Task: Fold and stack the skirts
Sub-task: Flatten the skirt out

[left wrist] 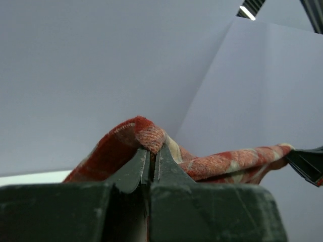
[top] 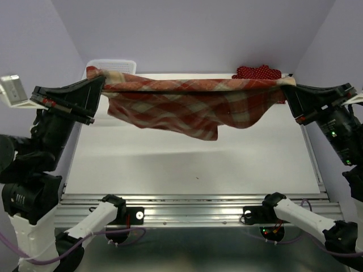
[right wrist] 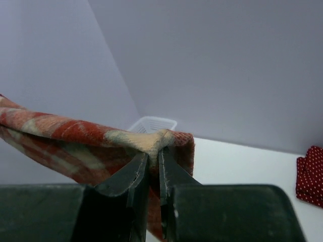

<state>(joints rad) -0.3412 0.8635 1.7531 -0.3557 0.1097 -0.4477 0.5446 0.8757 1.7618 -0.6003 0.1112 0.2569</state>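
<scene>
Plaid skirt [top: 187, 107] is held off the desk [top: 198, 170], long axis left-right. Left end effector [top: 100, 80] is clamped on its left corner, right end effector [top: 286, 86] on its right. Cloth sags between them, so both arms are equally placed for lowering. Dotted skirt [top: 258, 72] lies far-right, nearer the right arm.

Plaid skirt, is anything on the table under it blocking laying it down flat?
Nothing visible does. The plaid skirt hangs between the left gripper and right gripper over bare table; the polka-dot skirt and basket sit at the far corners.
</scene>
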